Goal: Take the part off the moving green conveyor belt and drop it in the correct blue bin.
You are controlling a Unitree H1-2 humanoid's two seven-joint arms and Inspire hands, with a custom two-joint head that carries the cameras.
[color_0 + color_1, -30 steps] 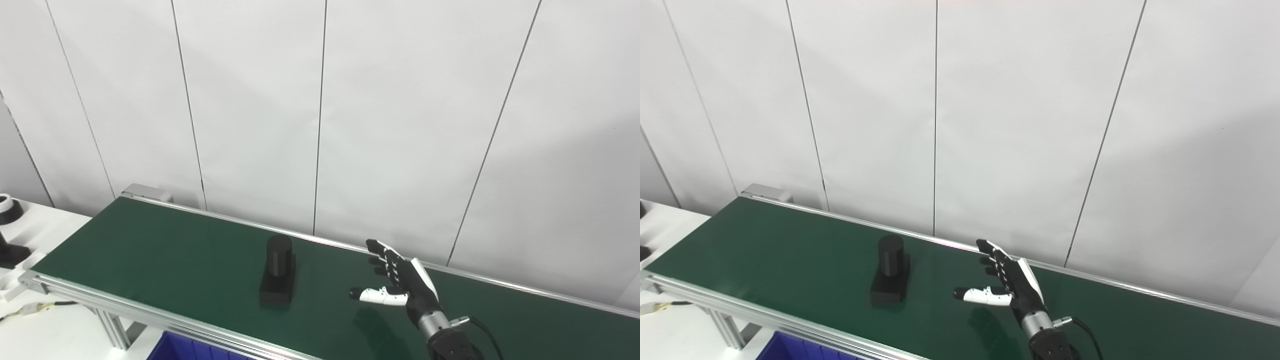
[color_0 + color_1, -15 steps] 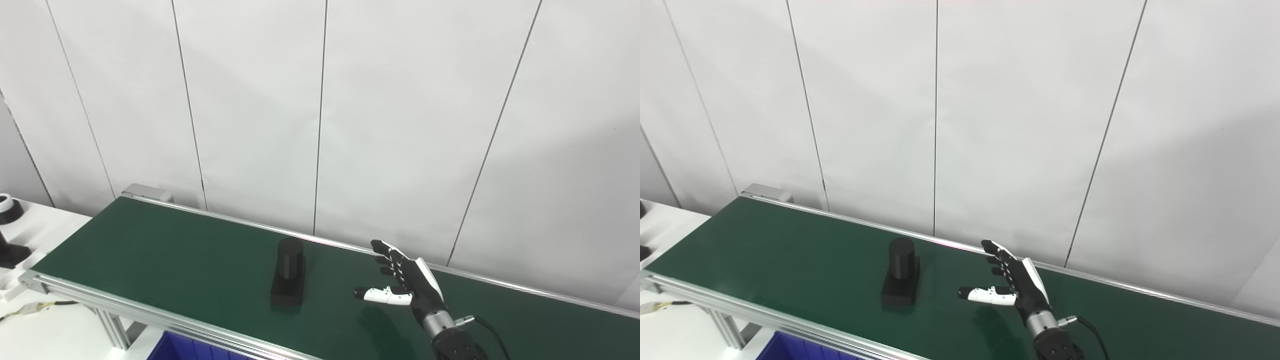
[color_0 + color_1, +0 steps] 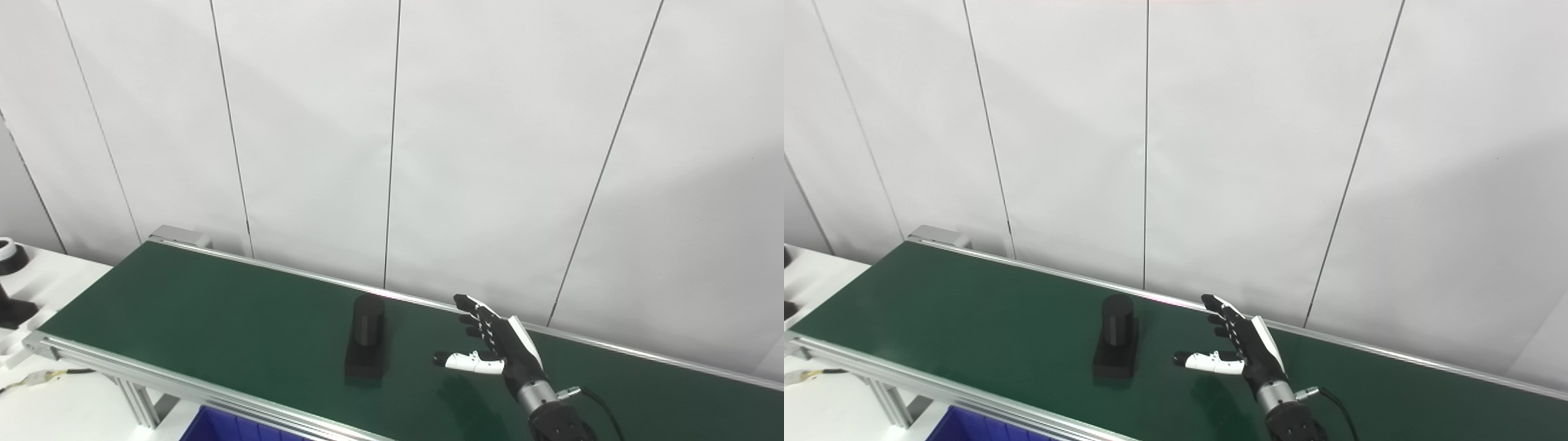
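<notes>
Part (image 3: 365, 343) on belt (image 3: 184, 306), near, left of empty right hand (image 3: 499, 349).

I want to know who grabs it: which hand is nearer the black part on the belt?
Right. The right hand hovers open over the green belt, just right of the black part, apart from it. The left hand is out of view.

Right robot hand (image 3: 499, 346), fingers spread.

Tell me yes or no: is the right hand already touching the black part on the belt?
No: the right hand hovers open over the green conveyor belt, with bare belt between it and the black part.
</notes>
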